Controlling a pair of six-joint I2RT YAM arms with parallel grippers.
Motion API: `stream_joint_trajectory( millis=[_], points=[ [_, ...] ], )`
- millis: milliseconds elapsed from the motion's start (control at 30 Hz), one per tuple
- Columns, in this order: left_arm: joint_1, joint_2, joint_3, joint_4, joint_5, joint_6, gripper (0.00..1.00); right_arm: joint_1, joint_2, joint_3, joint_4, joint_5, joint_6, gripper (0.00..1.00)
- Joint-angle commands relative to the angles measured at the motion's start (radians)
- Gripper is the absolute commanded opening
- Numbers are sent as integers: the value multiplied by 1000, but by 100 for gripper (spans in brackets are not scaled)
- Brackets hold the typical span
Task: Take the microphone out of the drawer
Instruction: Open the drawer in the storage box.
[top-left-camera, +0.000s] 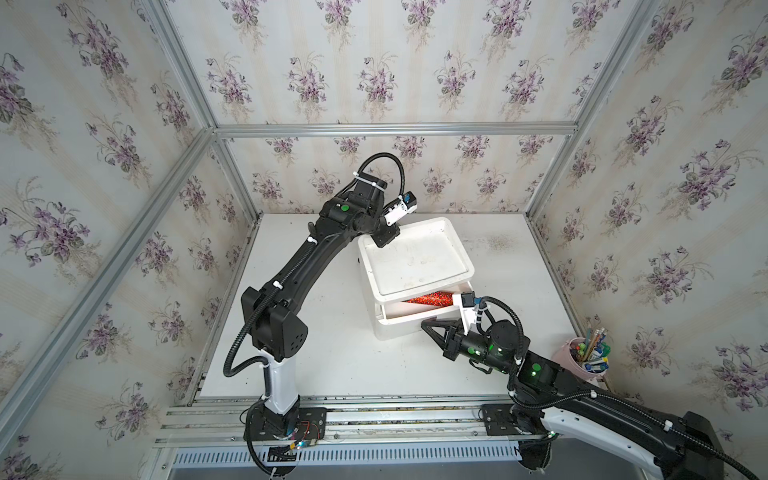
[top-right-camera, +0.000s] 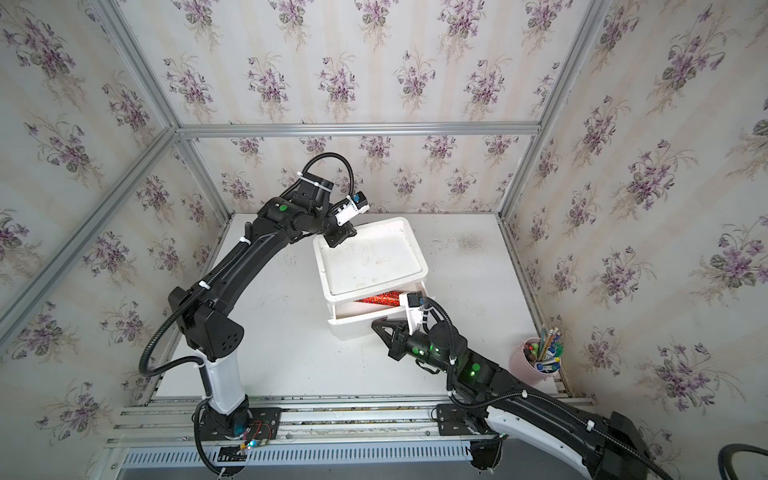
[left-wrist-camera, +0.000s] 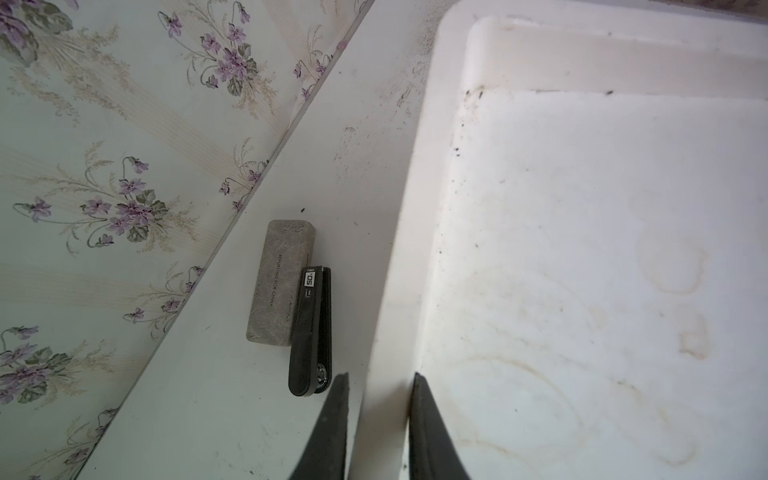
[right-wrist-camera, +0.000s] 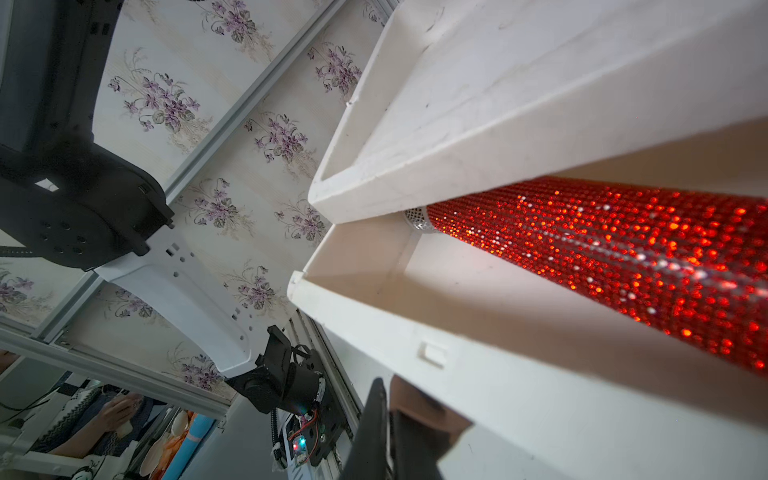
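Surveying both top views: a white table (top-left-camera: 332, 365) (top-right-camera: 286, 365) stands in a booth of violet-flowered wallpaper framed by aluminium bars. A white drawer unit (top-left-camera: 415, 287) (top-right-camera: 374, 290) sits at mid-table, slightly turned. Its drawer (top-left-camera: 409, 318) (top-right-camera: 357, 318) stands partly open toward the near side. The microphone (top-left-camera: 430, 298) (top-right-camera: 380, 299), red and glittering, lies inside the drawer, partly under the unit's top. A pink pen cup (top-left-camera: 579, 365) (top-right-camera: 530, 365) stands at the table's near right corner. The left claw (top-left-camera: 380, 243) (top-right-camera: 336, 240) sits at the unit's far left corner. The right claw (top-left-camera: 426, 324) (top-right-camera: 376, 324) points at the drawer front from the near right, jaws together.

Left wrist view: the table (left-wrist-camera: 332, 145) is speckled with dark grit, and the drawer unit (left-wrist-camera: 457, 62) has a ring-stained tray top. A grey case (left-wrist-camera: 280, 282) and a black stapler (left-wrist-camera: 311, 332) lie side by side, touching, between wall and unit. The left claw (left-wrist-camera: 380, 378) straddles the unit's rim, one finger outside, one inside, closed down with only the rim between them.

Right wrist view: the microphone (right-wrist-camera: 602, 257) lies lengthwise in the drawer (right-wrist-camera: 498, 374), a silver mesh end showing under the drawer unit (right-wrist-camera: 457, 145). The right claw (right-wrist-camera: 384, 386) is fully closed, with nothing seen between its fingers. It sits just before the drawer front; contact cannot be determined.
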Motion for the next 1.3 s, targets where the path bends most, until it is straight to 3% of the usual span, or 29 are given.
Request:
stream_joint_trajectory(
  millis=[0, 167, 633, 800, 1033, 1267],
  points=[
    [-5, 42, -20, -185, -95, -191, 11, 5, -11, -9, -3, -92, 16, 0],
    [-4, 43, -21, -185, -154, -180, 6, 5, -91, -27, -98, -88, 25, 0],
    [6, 35, -19, -165, -253, -182, 5, 5, -309, -5, -418, -58, 52, 0],
    [14, 43, -6, -158, -302, -197, 5, 5, -341, -3, -409, -141, 8, 0],
    [17, 36, -6, -153, -317, -202, 5, 5, -402, -15, -268, -353, -64, 0],
    [28, 35, -2, -150, -339, -207, 5, 5, -393, 21, -382, -394, -112, 0]
  ],
)
